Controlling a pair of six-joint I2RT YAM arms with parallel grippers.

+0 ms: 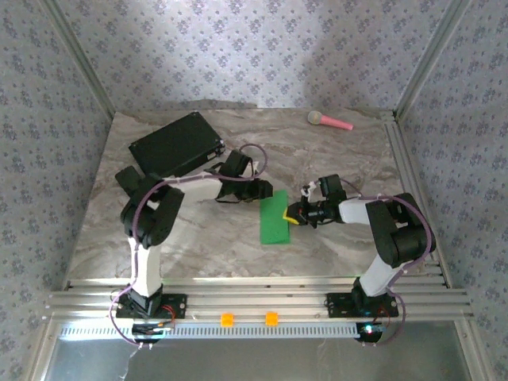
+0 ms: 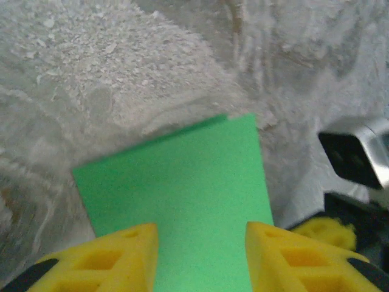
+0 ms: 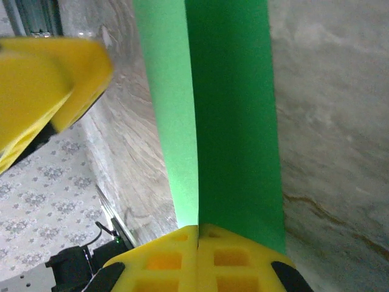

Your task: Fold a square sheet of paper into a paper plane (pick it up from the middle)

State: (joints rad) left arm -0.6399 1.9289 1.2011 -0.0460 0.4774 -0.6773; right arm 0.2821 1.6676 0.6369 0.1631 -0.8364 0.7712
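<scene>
left gripper (image 2: 200, 246): I see jaws apart over sheet of paper (image 2: 182, 176), empty
right gripper (image 3: 197, 240): pinched closed on its edge

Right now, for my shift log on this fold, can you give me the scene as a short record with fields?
paper: square sheet of paper, a narrow green rectangle lying between the arms
right gripper: shut on the sheet's edge
left gripper: open, fingers apart over the sheet
elsewhere: black case far left; pink-handled toy far right

sheet of paper (image 2: 176, 182): matt, smooth | table (image 1: 357, 167): marbled (faint sheen) | fingers (image 2: 130, 258): plastic, matt
</scene>
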